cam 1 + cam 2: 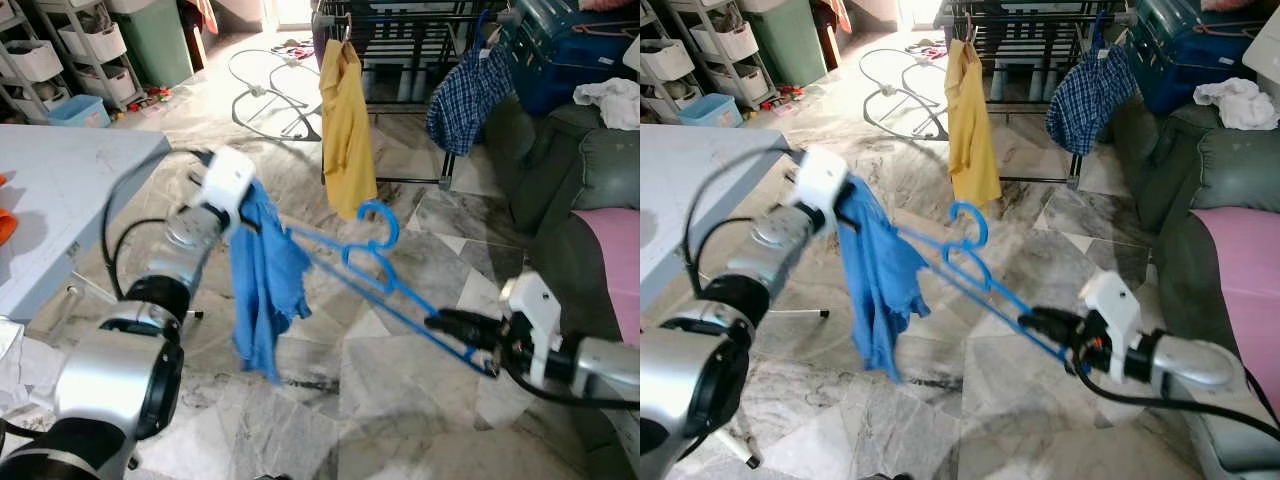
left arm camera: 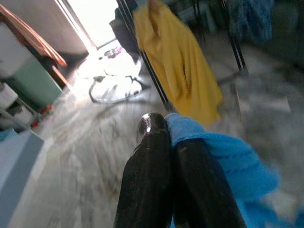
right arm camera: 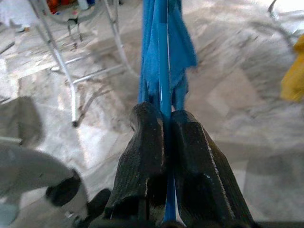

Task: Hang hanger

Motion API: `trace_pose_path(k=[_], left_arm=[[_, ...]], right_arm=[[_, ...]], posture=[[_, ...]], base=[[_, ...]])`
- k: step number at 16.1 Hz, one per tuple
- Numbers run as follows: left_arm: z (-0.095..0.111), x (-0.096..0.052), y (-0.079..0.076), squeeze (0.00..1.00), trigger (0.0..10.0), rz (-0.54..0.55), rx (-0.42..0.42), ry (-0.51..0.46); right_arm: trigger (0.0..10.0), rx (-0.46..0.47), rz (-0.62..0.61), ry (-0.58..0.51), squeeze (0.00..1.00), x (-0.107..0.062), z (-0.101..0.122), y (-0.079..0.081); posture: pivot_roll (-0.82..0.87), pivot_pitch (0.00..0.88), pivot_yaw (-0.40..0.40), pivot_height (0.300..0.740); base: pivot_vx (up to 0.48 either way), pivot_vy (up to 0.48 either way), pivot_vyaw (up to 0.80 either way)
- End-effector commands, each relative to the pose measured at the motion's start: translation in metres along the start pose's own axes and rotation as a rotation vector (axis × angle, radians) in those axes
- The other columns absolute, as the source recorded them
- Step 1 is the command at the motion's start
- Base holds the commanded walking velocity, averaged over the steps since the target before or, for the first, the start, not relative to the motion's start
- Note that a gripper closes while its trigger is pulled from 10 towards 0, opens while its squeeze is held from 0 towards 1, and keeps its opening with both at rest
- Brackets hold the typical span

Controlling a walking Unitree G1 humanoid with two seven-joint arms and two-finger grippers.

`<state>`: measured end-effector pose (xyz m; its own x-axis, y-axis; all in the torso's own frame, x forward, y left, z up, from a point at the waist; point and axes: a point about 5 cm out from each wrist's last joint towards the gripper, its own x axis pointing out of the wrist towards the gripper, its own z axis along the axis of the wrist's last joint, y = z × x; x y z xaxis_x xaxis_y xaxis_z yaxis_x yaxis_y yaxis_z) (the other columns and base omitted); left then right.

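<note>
**Hanger held at one end, rack well ahead at 12 o'clock**

Across the head views, a blue plastic clothes hanger (image 1: 385, 275) is stretched between the arms, its long axis running from 10 o'clock down to 4 o'clock. Its hook curls up towards 12 o'clock. The right gripper (image 1: 450, 325) is closed on the lower end. The left gripper (image 1: 240, 215) is at the upper end, where a blue cloth garment (image 1: 265, 285) droops towards 6 o'clock. A black metal drying rack (image 1: 400, 40), carrying a yellow shirt (image 1: 345, 125) and a checked blue shirt (image 1: 465, 95), stands well apart at 12 o'clock.

Left wrist view: both black fingers (image 2: 147, 175) are pressed together with the blue garment beside them, the yellow shirt beyond.

Right wrist view: the black fingers (image 3: 142, 156) clamp the thin blue hanger bar, pointing away at the garment.

I judge the hook must travel forward to the rail.
</note>
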<state>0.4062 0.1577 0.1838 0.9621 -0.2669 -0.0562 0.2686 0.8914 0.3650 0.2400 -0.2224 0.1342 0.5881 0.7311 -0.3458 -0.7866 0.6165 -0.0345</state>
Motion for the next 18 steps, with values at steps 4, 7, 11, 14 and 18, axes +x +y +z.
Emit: trace_pose_path(k=[4, 7, 11, 14, 18], left_arm=[[0.031, 0.004, 0.004, 0.00, 10.0, 0.011, -0.031, -0.160], [0.036, 0.003, -0.003, 0.00, 10.0, -0.067, -0.017, -0.213], [0.030, -0.002, 0.021, 0.00, 10.0, 0.086, 0.163, -0.166], [0.035, -0.003, 0.021, 0.00, 10.0, 0.077, 0.200, -0.204], [0.058, -0.005, 0.009, 0.00, 10.0, -0.076, 0.225, -0.377]], right_arm=[[10.0, 0.025, 0.084, -0.011, 0.00, 0.002, 0.002, 0.014], [10.0, 0.022, 0.062, -0.008, 0.00, 0.000, 0.002, 0.010], [10.0, -0.091, -0.167, -0.046, 0.00, -0.010, 0.016, -0.022], [10.0, -0.157, -0.292, -0.039, 0.00, -0.009, 0.017, -0.035], [10.0, -0.178, -0.344, -0.044, 0.00, 0.001, 0.013, -0.043]], posture=[[-0.28, 0.079, 0.091, 0.740], [-0.27, 0.084, 0.091, 0.740], [-0.28, 0.089, 0.091, 0.740], [-0.27, 0.087, 0.089, 0.740], [-0.25, 0.090, 0.090, 0.740]], base=[[0.000, 0.000, 0.00], [0.000, 0.000, 0.00], [0.000, 0.000, 0.00], [0.000, 0.000, 0.00], [0.000, 0.000, 0.00]])
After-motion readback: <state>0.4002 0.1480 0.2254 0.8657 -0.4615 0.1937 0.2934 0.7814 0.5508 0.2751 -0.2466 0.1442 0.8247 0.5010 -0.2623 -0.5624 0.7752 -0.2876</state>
